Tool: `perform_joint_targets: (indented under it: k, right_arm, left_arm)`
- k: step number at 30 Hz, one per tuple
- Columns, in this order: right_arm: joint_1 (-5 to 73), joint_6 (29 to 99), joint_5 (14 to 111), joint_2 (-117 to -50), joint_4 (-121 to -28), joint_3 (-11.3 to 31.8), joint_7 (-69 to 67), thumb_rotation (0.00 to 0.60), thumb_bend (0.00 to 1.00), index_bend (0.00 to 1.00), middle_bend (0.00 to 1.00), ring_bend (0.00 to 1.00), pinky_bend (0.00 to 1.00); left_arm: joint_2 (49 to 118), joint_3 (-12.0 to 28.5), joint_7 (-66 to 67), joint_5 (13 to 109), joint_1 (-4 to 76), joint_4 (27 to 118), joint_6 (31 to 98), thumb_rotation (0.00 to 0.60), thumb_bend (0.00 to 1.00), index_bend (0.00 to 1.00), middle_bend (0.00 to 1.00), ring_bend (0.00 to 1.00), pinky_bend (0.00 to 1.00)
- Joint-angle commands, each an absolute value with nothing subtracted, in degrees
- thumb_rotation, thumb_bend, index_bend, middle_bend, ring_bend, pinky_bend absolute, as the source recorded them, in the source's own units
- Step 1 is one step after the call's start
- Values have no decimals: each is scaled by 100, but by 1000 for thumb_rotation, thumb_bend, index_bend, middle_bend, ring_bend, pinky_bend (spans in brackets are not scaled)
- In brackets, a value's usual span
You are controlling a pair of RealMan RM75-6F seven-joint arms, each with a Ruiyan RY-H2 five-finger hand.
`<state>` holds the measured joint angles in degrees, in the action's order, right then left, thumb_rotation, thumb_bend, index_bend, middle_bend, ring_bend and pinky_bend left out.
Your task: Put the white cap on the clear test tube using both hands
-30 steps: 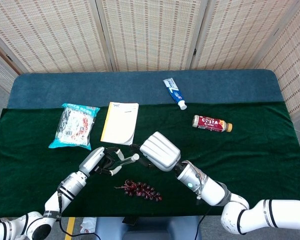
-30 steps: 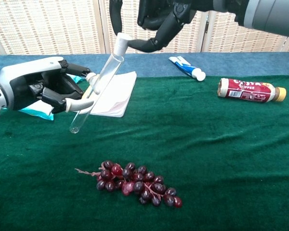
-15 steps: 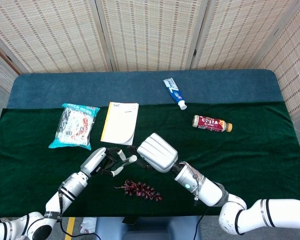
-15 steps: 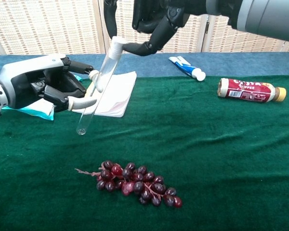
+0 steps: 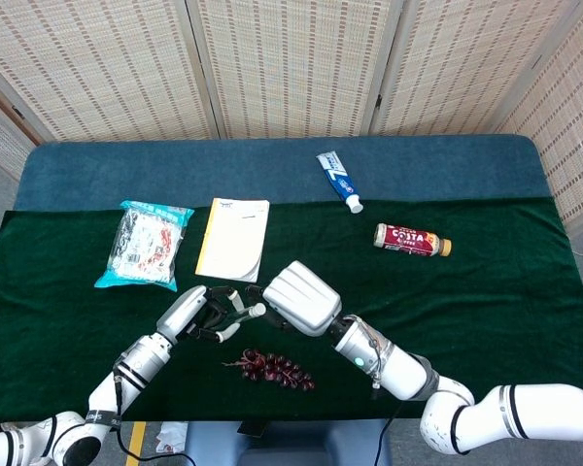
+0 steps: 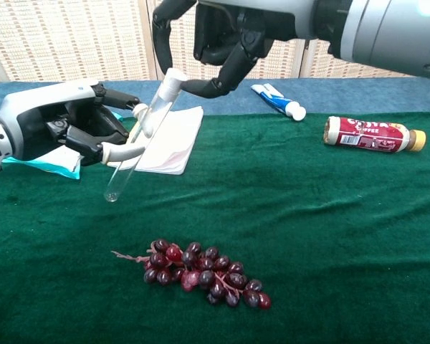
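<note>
Left hand (image 6: 54,129) holding tilted test tube (image 6: 133,150); right hand (image 6: 222,39) pinching white cap (image 6: 173,77) onto its top.

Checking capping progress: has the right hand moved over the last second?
Yes. In the head view the right hand has shifted left, toward the notebook.

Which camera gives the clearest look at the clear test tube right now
The chest view. There the clear test tube shows along its whole tilted length, held by the left robot hand, with the white cap at its top end under the right robot hand. In the head view both hands hide nearly all of it.
</note>
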<state>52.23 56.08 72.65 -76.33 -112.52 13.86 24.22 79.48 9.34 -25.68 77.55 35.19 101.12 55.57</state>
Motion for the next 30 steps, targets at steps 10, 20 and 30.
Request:
perform_joint_targets:
  k: [10, 20, 30]
  right_arm:
    - [5240, 5595, 7222, -7614, -11195, 1332, 2396, 600, 523, 559, 1000, 1000, 1000]
    - [5213, 5621, 7279, -7603, -11142, 1310, 2219, 600, 520, 166, 1000, 1000, 1000]
    - [4907, 6056, 7537, -7249, -11335, 1336, 1992, 600, 520, 94, 1000, 1000, 1000]
  left_arm:
    - [7943, 910, -2561, 7758, 3511, 10084, 5588, 600, 560, 677, 982, 907, 844]
    - [7919, 888, -2429, 7684, 3495, 10075, 5600, 600, 562, 677, 981, 907, 844]
    - [7874, 853, -1550, 7559, 3488, 9892, 5752, 600, 565, 677, 981, 907, 844]
